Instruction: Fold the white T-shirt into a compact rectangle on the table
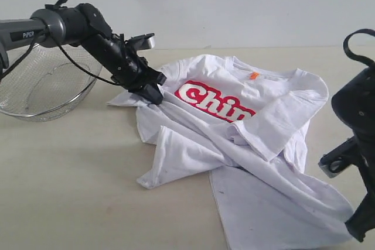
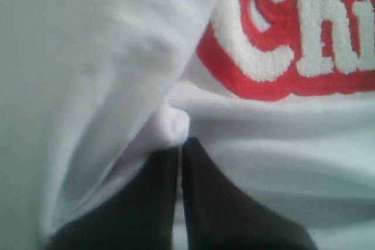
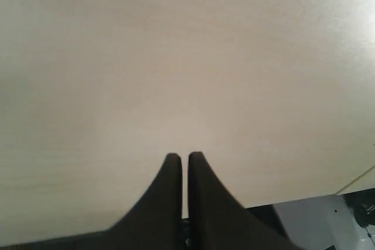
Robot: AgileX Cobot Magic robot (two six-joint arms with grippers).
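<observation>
The white T-shirt (image 1: 234, 144) lies crumpled on the table (image 1: 70, 185), chest up, its red "China" lettering (image 1: 214, 102) partly covered by a folded-over sleeve. An orange neck tag (image 1: 254, 75) shows at the collar. My left gripper (image 1: 153, 95) sits at the shirt's left shoulder edge, shut on a small pinch of its white cloth (image 2: 173, 124); the left gripper (image 2: 180, 141) has the lettering (image 2: 293, 33) just beyond it. My right gripper (image 1: 357, 229) hangs by the shirt's hem; the right gripper (image 3: 184, 155) is shut and empty above bare table (image 3: 176, 57).
A round wire-mesh basket (image 1: 41, 86) stands at the far left, behind the left arm. The table's edge (image 3: 351, 182) runs close to the right gripper, with floor below it. Bare tabletop spreads in front of the shirt on the left.
</observation>
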